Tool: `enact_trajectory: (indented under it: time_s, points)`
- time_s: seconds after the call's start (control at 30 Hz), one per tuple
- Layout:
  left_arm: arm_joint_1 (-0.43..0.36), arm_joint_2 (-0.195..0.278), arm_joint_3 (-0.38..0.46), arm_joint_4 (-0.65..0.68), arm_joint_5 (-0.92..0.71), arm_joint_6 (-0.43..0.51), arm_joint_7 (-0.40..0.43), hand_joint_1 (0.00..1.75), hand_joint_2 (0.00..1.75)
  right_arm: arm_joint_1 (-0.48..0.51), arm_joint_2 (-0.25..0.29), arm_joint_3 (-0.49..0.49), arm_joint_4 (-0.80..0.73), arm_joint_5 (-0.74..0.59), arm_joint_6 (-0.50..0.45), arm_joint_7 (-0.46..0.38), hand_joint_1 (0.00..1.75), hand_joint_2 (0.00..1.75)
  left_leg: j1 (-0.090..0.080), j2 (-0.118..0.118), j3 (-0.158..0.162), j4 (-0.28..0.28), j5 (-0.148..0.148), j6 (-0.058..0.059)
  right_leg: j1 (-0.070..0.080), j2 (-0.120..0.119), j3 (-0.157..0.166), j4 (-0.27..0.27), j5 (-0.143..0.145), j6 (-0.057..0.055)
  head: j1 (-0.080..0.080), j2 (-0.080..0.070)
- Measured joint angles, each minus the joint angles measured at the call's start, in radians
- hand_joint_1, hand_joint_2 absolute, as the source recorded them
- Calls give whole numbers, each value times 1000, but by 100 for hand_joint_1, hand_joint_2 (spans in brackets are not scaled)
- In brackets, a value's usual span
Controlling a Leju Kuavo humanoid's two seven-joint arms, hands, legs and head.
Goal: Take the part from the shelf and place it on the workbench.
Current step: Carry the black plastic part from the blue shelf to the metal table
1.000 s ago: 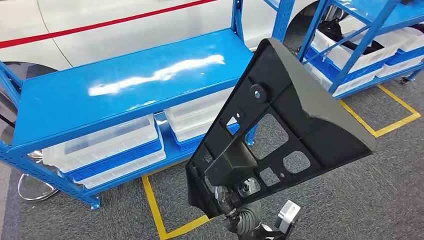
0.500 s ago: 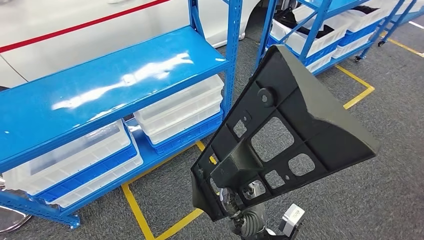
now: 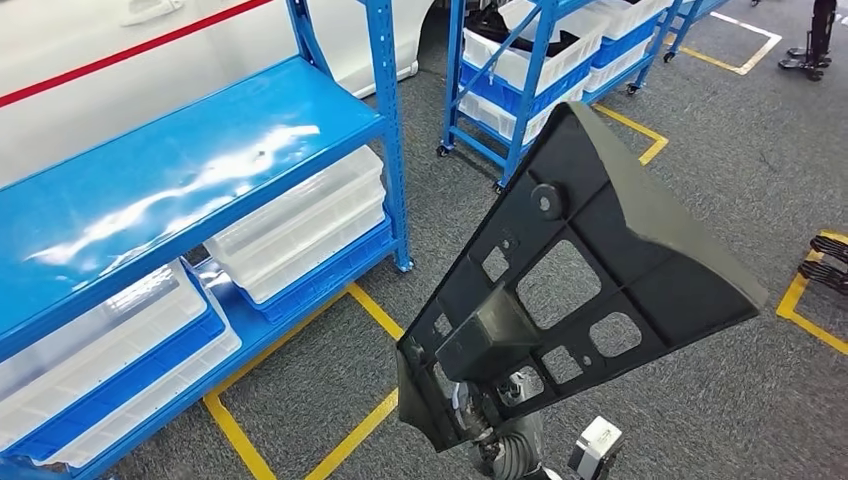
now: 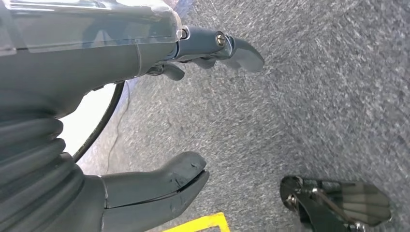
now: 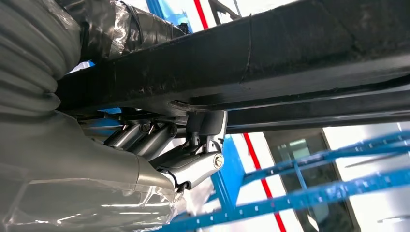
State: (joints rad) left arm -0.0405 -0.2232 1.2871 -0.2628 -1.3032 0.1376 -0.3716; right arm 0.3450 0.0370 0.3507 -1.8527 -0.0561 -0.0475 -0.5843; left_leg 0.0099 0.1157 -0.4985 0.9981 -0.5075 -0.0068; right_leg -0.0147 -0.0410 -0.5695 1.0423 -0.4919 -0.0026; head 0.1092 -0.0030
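Observation:
A large black triangular plastic part (image 3: 600, 240) with several cut-outs stands tilted in front of me in the head view. My right hand (image 3: 490, 415) grips it from underneath at its narrow lower end, and the part hides most of the fingers. In the right wrist view the fingers (image 5: 159, 140) curl under the part's black edge (image 5: 290, 53). My left hand (image 4: 96, 53) hangs over grey carpet, holding nothing, with its thumb (image 4: 159, 186) well apart from its fingers (image 4: 217, 46).
A blue shelf (image 3: 180, 170) with white bins (image 3: 300, 225) underneath stands at the left. A second blue rack (image 3: 540, 50) with bins is behind the part. Yellow floor lines (image 3: 370, 420) cross the grey carpet. A white car body with a red stripe (image 3: 100, 60) is behind the shelf.
The whole view has swung to the right, so the shelves slide left in the picture. The part stays in my right hand at nearly the same place.

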Motion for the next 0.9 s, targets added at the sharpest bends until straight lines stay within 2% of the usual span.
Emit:
enact_trajectory:
  time_s: [0.03,0.1,0.13,0.17,0.2,0.23,0.27,0.3,0.33,0.37,0.4,0.43,0.47,0.5,0.53,0.57,0.6,0.67,0.7,0.73,0.77,0.8,0.83,0.9]
  points:
    - [-1,0,0,0,-1,0,3,0,175,3,1,-2,-1,0,0,0,175,175,2,-6,1,5,-7,-5,-1,10,-2,-1,3,-6,0,0]
    - [-1,0,0,0,-1,0,6,0,175,7,4,-6,-2,0,0,-2,175,175,6,-48,-20,60,-52,-14,-5,29,-7,-4,10,-18,0,0]
    - [0,0,0,0,-1,0,7,0,175,7,6,-7,-3,0,0,-2,175,175,8,-77,-46,117,-87,-17,-6,39,-10,-4,12,-22,0,0]
    - [2,0,0,0,-1,0,7,0,175,7,7,-8,-3,0,0,-3,175,175,8,-94,-77,188,-122,-18,-4,50,-13,-4,14,-25,0,0]
    - [3,0,0,0,-1,0,8,0,175,8,7,-8,-3,1,0,-3,175,175,8,-102,-107,251,-145,-17,-2,62,-15,-3,15,-26,0,0]
    - [4,0,0,0,-1,0,9,0,175,8,7,-9,-3,1,0,-4,175,175,7,-106,-125,287,-149,-15,0,75,-16,-2,15,-27,0,0]
    - [5,0,0,0,-1,0,10,0,175,9,7,-9,-3,1,0,-4,175,175,7,-108,-126,286,-132,-11,2,89,-16,-1,16,-27,0,0]
    - [5,0,0,0,-1,0,10,0,175,9,7,-10,-3,1,0,-5,175,175,5,-113,-109,244,-97,-5,3,104,-15,0,16,-27,0,0]
    - [6,0,0,0,-1,0,9,0,175,9,8,-10,-3,1,0,-6,175,175,4,-129,-80,174,-55,3,4,118,-13,1,16,-27,0,0]
    - [6,1,0,0,-1,0,8,0,175,9,9,-11,-3,1,0,-7,175,175,3,-160,-52,108,-25,11,4,130,-14,1,16,-25,0,0]
    - [6,2,0,0,-1,-1,7,0,175,8,10,-12,-4,1,0,-8,175,175,2,-189,-32,53,-5,19,2,143,-17,3,18,-22,0,0]
    - [6,2,0,0,-1,-1,5,0,175,7,11,-12,-4,1,0,-8,175,175,1,-212,-20,22,2,23,-1,155,-22,3,21,-16,0,0]
    - [6,3,0,0,-2,-1,5,0,175,7,13,-14,-4,1,0,-8,175,175,0,-221,-18,14,0,25,-5,167,-28,2,26,-9,0,0]
    - [6,2,0,0,-2,-1,4,0,175,7,13,-15,-4,1,0,-8,175,175,-2,-211,-16,6,3,25,-8,182,-34,0,31,0,0,0]
    - [6,2,0,0,-2,-1,4,0,175,8,14,-16,-4,1,0,-9,175,175,0,-196,-13,0,7,27,-9,182,-37,0,33,6,0,0]
    - [6,1,0,0,-2,-1,4,0,175,10,14,-17,-5,1,0,-9,175,175,1,-181,-9,-9,13,31,-7,162,-42,8,27,11,0,0]
    - [7,1,0,0,-2,-1,4,0,175,10,14,-18,-5,2,0,-9,175,175,4,-165,-7,-18,18,35,-3,132,-55,31,11,14,1,0]
    - [8,1,1,0,-2,-1,3,0,175,8,14,-20,-6,2,1,-9,175,175,3,-133,-6,-24,22,42,0,65,-106,135,-51,17,1,0]
    - [9,1,1,0,-3,-1,3,0,175,8,14,-21,-5,2,2,-9,175,175,1,-115,-8,-22,21,43,-1,54,-134,196,-78,20,1,0]
    - [9,1,1,0,-4,-1,3,0,175,9,14,-22,-5,2,3,-9,175,175,0,-98,-10,-20,19,43,-2,48,-153,239,-92,23,1,0]
    - [9,1,1,0,-5,-1,3,0,175,10,14,-23,-4,2,4,-9,175,175,-1,-80,-11,-17,17,43,-3,45,-153,248,-86,25,1,0]
    - [8,1,1,0,-6,-1,3,0,175,10,14,-24,-4,2,4,-9,175,175,-1,-65,-13,-14,14,41,-4,40,-132,217,-65,26,1,0]
    - [7,0,1,0,-8,-1,3,0,175,10,14,-25,-4,2,5,-9,175,175,-1,-51,-12,-10,11,38,-4,28,-93,155,-35,25,1,0]
    - [5,0,0,0,-11,-2,3,0,175,10,16,-27,-4,2,6,-9,175,175,-4,-30,-11,-1,2,29,1,-12,-21,38,-2,15,1,0]
